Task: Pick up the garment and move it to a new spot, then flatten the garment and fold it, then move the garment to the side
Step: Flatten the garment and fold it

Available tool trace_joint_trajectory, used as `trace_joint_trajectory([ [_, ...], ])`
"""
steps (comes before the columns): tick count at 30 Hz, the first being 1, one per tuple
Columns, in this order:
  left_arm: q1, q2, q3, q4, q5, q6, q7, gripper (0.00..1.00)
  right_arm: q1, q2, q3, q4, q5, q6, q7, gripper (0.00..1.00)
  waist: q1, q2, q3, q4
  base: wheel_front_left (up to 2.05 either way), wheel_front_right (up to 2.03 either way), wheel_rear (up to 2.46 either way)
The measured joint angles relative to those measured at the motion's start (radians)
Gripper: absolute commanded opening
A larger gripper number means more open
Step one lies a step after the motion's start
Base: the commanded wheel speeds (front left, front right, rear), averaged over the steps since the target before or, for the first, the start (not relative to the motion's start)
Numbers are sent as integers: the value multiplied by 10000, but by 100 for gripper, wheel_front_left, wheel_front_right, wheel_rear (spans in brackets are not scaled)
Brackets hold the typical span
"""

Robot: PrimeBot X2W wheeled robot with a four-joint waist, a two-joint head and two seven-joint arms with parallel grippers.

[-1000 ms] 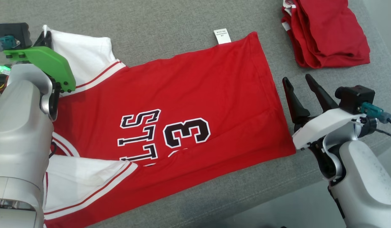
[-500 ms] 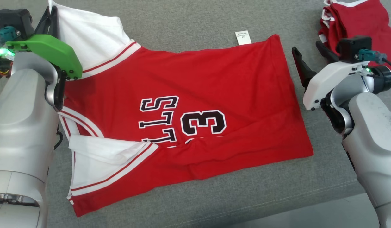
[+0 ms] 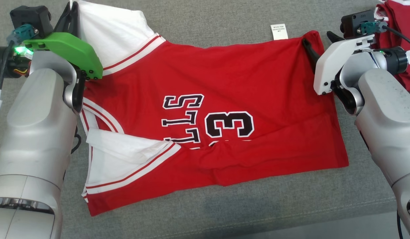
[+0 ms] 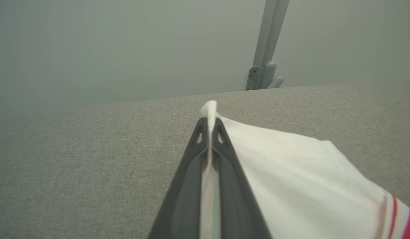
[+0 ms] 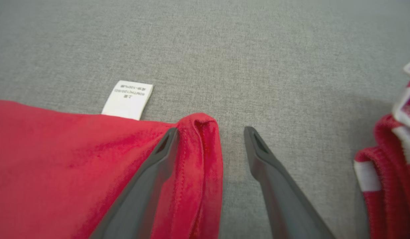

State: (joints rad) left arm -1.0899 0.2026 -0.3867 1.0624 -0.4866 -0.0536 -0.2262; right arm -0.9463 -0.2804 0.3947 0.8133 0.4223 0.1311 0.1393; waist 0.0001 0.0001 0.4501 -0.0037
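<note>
Fabric covers most of the head view: the garment [image 3: 225,83], a red jersey with white sleeves, lies spread print-up on the grey cushion [image 3: 205,16], its lower edge rumpled and the near sleeve folded over. The left gripper [image 3: 71,10] sits at the far sleeve [image 3: 115,33]. The right gripper [image 3: 319,41] is at the hem corner [image 3: 316,35] beside the care label [image 3: 279,31], likely so the two can draw the far edge taut. A folded red pile [image 3: 397,20] lies apart at the right. In the left wrist view, the fingers are pressed together on the white sleeve's corner, a tip of cloth poking past them, which anchors that end. In the right wrist view, the fingers stand apart and straddle the hem corner: one lies on the red cloth, the other over bare cushion, gripping nothing. I judge flattening is in hand, and this gripper needs to close on the hem before any pull.
</note>
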Motion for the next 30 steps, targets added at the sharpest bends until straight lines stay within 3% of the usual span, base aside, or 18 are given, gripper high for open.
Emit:
trace_joint_trajectory([
  [4, -58, -82, -23, 36, -42, -12, -50, 0, -400, -48, 372, 617, 109, 0, -8, 100, -1, 0, 101, 113, 0, 0, 0],
  [5, -65, -90, -29, 48, -46, -40, -56, 0, -486, -71, 439, 734, 157, 0, -54, 93, 0, 0, 118, 136, 0, 0, 0],
  [7, -74, -111, -40, 63, -54, -48, -86, 0, -649, -119, 616, 943, 201, 2, -94, 68, -1, 0, 148, 173, 0, 0, 0],
  [8, -76, -123, -48, 73, -59, -54, -98, 0, -702, -136, 717, 1028, 255, 6, -104, 50, -1, 0, 159, 189, 0, 0, 0],
  [11, -78, -130, -59, 111, -104, -86, -127, 0, -825, -176, 986, 1220, 468, 8, -182, 41, 0, 0, 173, 212, 0, 0, 0],
  [13, -78, -117, -65, 136, -119, -94, -132, 0, -890, -245, 1124, 1329, 589, 8, -222, 21, -1, 0, 166, 206, 0, 0, 0],
  [14, -78, -107, -69, 155, -128, -94, -142, 0, -913, -272, 1198, 1373, 637, 8, -251, 3, -1, 0, 157, 200, 0, 0, 0],
  [24, 142, -71, 15, -82, -316, -270, -303, 0, -1057, -422, 1630, 1547, 1131, 6, -1381, 0, 0, 0, -206, 157, 0, 0, 0],
  [30, 1592, 174, 506, -1492, -686, -491, -351, 0, -71, -755, 1906, 890, 1944, 6, -2426, 0, -1, 0, -773, 135, 0, 0, 0],
])
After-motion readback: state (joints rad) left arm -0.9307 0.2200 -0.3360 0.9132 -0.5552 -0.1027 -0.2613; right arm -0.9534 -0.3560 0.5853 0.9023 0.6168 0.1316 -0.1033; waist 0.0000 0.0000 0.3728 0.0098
